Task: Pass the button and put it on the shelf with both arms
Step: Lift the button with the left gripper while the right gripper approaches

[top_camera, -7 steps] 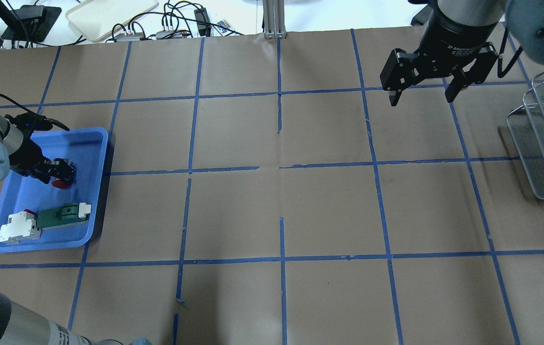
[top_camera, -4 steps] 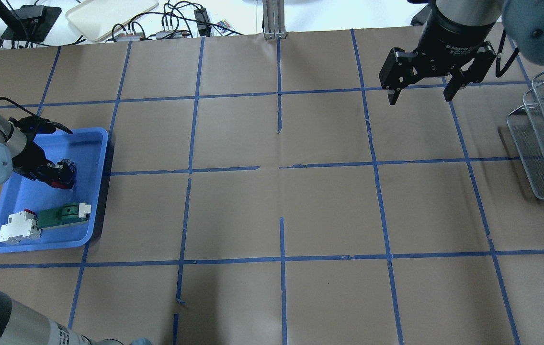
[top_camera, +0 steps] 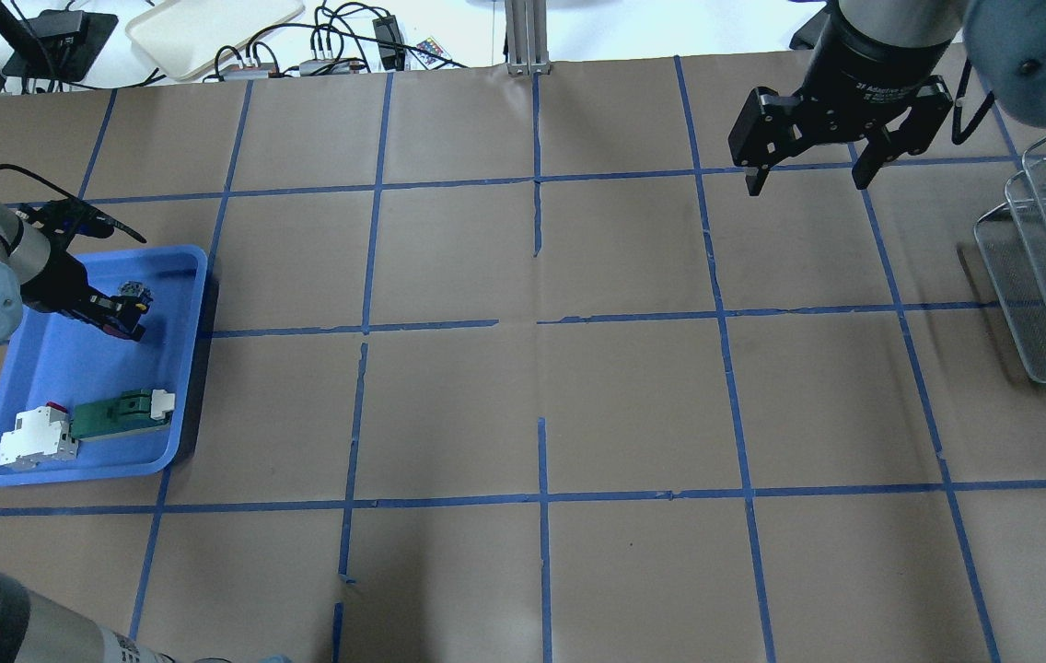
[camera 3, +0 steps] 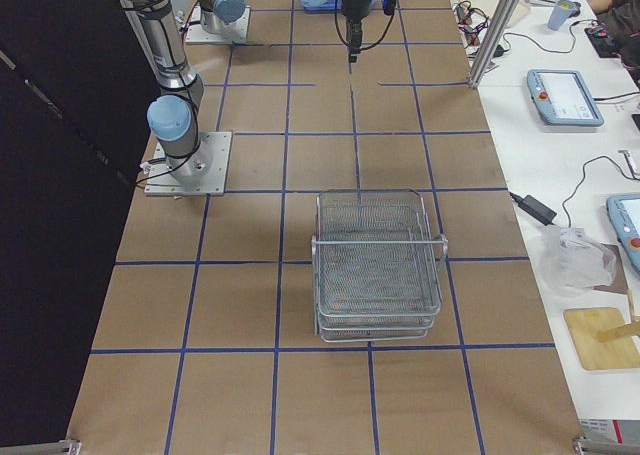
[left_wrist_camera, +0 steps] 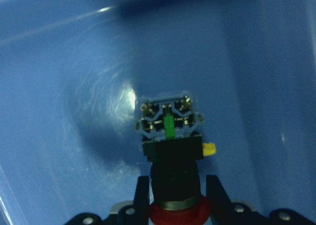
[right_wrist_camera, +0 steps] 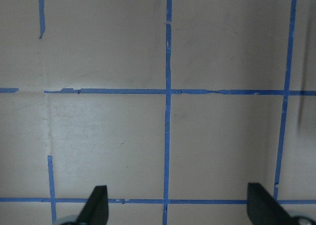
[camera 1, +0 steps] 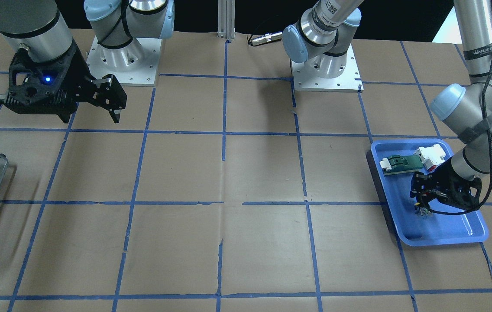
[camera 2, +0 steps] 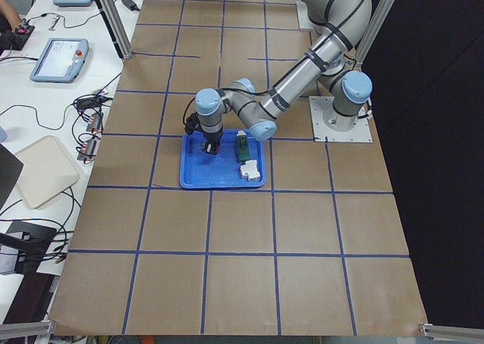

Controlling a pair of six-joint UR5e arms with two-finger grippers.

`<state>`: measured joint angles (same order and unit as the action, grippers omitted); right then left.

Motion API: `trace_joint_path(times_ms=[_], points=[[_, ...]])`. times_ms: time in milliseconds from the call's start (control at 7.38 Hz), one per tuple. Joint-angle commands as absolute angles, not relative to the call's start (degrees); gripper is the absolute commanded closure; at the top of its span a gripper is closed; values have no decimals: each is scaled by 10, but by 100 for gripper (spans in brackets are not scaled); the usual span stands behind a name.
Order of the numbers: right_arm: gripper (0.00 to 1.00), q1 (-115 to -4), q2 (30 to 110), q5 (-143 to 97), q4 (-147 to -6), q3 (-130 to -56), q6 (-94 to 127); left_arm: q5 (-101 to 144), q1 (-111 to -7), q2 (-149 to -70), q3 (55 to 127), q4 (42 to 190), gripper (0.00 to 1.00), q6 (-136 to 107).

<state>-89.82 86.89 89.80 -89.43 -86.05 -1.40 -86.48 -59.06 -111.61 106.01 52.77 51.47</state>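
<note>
Over brown-papered table (top_camera: 624, 396), near its left edge, lift small red-capped black push-button switch (left_wrist_camera: 170, 131), pinched in black two-finger left gripper (left_wrist_camera: 177, 193), straight clear of blue plastic tray (top_camera: 194, 368) wall before swinging toward wide-spread right gripper (top_camera: 805, 184) near far right corner.

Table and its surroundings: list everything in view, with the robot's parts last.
table: 1, brown paper with blue tape grid, under both arms
blue tray: 1, blue, robot's left end of the table
green block: 1, green with a white end, in the tray
white module: 1, white with a red tab, in the tray beside the green block
button: 1, red cap and black body, held over the tray
shelf: 1, silver wire, robot's right end of the table
handheld screens: at least 2, grey-blue, side bench
left gripper: 1, black, fingers shut on the button
right gripper: 1, black, open and empty, above the table
arms: 2, silver-grey with light blue caps
</note>
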Motion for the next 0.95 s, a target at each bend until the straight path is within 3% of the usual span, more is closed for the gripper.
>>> trace_joint_path(times_ms=[0,542,812], points=[[0,-898,869,897,-896,-860,-14,-828,-658,-1076,1040,537,100,603],[0,-896,867,891,-896,-861,-11,-745,-838,-1070,958,635,100,711],[0,-840,868,802,-888,-862,-30,-680,-901,-1075,934,635,100,711]])
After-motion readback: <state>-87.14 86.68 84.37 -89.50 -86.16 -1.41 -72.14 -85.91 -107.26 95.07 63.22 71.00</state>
